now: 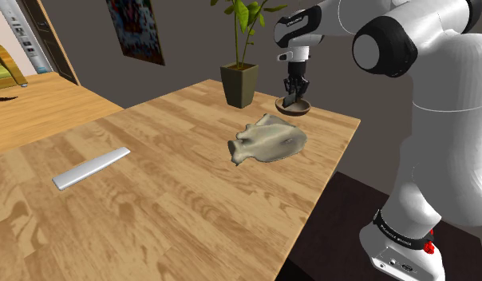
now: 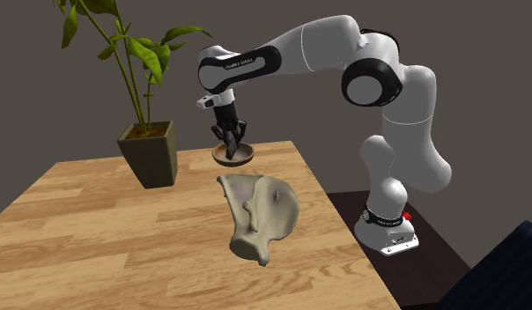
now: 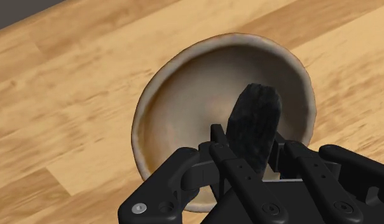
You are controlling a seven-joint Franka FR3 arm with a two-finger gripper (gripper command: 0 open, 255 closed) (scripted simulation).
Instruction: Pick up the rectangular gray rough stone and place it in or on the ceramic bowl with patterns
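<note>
A dark rough stone [image 3: 254, 114] is gripped by the pincer [image 3: 253, 145] over a brown bowl [image 3: 178, 76] on a wooden table [image 1: 175, 207].

In the shoulder view, from left to right: a pale flat bar [image 1: 92, 168] is laid alone on the table, well apart from the rest; a potted plant [image 1: 239, 80] is set near the far edge; a beige crumpled lump [image 1: 267, 140] is spread just in front of the plant; the bowl is placed near the table's far right corner, beside the lump; the white arm [image 1: 423, 96] is bent over it from the right. In the wrist view the stone is clasped upright between the two black fingers, above the bowl's hollow; whether it touches the bowl cannot be told.
</note>
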